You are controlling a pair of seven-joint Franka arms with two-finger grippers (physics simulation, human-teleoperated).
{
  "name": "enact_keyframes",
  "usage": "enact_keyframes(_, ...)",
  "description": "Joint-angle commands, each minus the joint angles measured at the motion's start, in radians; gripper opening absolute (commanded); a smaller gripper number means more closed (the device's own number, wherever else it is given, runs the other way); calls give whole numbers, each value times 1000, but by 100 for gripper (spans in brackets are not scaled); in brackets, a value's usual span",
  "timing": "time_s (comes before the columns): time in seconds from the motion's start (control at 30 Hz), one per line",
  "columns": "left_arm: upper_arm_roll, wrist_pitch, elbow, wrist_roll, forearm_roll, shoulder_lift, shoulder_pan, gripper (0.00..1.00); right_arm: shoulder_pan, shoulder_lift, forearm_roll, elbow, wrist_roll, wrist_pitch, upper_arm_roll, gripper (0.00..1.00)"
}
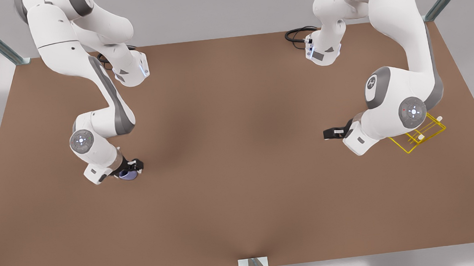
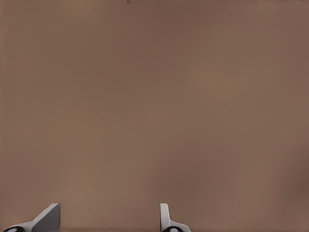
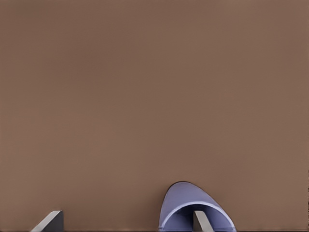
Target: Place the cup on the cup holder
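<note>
Task was early: nothing placed yet. The cup (image 1: 128, 174) sat on the desk (image 1: 242, 200) at the front view's left, well apart from the cup holder (image 1: 419, 139), which stood at the front view's right, partly behind my left arm's elbow.

My right tool (image 1: 132, 168) was down at the cup. In the right wrist view the right tool (image 3: 125, 216) had its fingers spread wide: one finger (image 3: 203, 221) sat in the cup's (image 3: 186, 198) dark mouth, against or just beside the lavender wall, and the other stood clear on bare desk. So not clamped, as I judged it; no grip made. Couldn't tell whether the cup was upright or tipped.

My left tool (image 1: 331, 134) hung over bare desk near the holder, pointing away from it. In the left wrist view the left tool (image 2: 108, 215) also had its fingers apart, nothing between them. That arm waited.

Done, by my read: approach to the cup. Left: close on the rim, lift, carry across the whole desk, seat it on a prong, let go.

Counts: one cup, one cup holder, two arms, two tools. Two white prong caps (image 1: 421, 137) could be counted on the holder; any others were hidden by the arm.
</note>
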Motion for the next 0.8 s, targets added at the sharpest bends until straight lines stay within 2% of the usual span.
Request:
enact_keyframes(0.0, 0, 4, 0, -93, 8, -2, -3, 100, -7, -38, -5, -53, 26, 88, 0, 100)
enact_keyframes(0.13, 3, 5, 2, -93, 13, 4, -38, 100, -10, -24, -6, -55, 26, 111, 0, 100)
enact_keyframes(0.27, 7, 4, 5, -83, 12, 4, -9, 100, -4, 8, -8, -56, 28, 146, 0, 100)
enact_keyframes(0.4, 9, 7, 2, -89, 21, 10, -17, 100, 1, -3, -8, -123, 34, 208, 25, 100)
enact_keyframes(0.77, 7, 1, 4, -77, 35, 7, 17, 100, -39, 10, -60, -139, 33, 209, 39, 100)
